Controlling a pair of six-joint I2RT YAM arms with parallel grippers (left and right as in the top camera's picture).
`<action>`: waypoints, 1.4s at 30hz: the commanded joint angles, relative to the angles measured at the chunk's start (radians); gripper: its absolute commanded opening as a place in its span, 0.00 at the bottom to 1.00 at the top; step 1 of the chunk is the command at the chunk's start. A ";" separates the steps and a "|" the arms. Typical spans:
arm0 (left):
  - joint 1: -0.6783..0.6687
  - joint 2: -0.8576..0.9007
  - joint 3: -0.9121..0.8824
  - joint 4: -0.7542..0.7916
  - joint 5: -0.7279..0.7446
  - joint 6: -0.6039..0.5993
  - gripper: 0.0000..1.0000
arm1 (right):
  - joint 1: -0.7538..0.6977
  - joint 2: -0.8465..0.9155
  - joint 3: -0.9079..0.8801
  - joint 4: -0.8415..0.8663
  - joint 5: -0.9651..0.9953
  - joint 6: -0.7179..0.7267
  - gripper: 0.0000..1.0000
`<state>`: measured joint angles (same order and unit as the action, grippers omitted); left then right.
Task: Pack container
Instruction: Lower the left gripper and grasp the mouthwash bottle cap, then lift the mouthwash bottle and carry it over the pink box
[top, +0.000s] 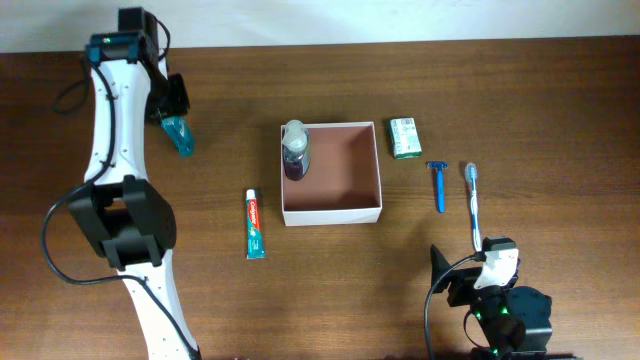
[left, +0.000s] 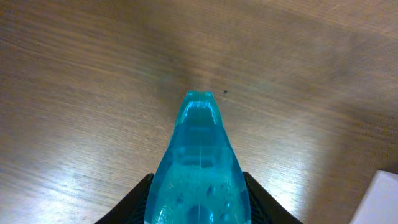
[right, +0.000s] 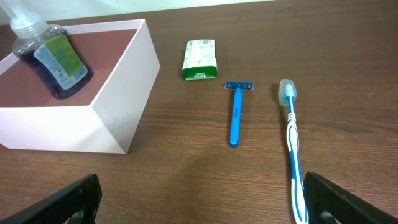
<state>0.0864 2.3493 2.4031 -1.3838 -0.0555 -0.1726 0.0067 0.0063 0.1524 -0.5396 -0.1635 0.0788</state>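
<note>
The container (top: 330, 213) is a square white-walled box with a reddish-brown floor, near the table's middle. A purple mouthwash bottle (top: 296, 150) lies in its left part and shows in the right wrist view too (right: 53, 56), behind the container's white wall (right: 56, 127). My left gripper (top: 170, 112) is at the far left, shut on a clear turquoise bottle (top: 181, 136). That bottle (left: 200, 162) fills the gap between the black fingers (left: 134, 205) and hangs over bare wood. My right gripper (right: 199, 199) stands open near the front edge (top: 468, 268), holding nothing.
A toothpaste tube (top: 255, 223) lies left of the container. To its right are a green-and-white soap box (top: 403, 137), a blue razor (top: 438, 185) and a blue-white toothbrush (top: 473, 205). The toothbrush handle (right: 297, 180) reaches close to my right gripper's right finger.
</note>
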 joint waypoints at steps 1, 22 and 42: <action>0.008 -0.010 0.098 -0.021 0.015 0.009 0.12 | 0.005 -0.003 -0.005 -0.004 -0.009 0.008 0.99; -0.069 -0.010 0.609 -0.203 0.280 0.009 0.12 | 0.005 -0.003 -0.005 -0.004 -0.009 0.008 0.99; -0.447 -0.017 0.735 -0.225 0.277 0.032 0.11 | 0.005 -0.003 -0.005 -0.004 -0.009 0.008 0.99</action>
<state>-0.3290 2.3493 3.1149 -1.6234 0.2035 -0.1673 0.0067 0.0063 0.1524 -0.5396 -0.1635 0.0784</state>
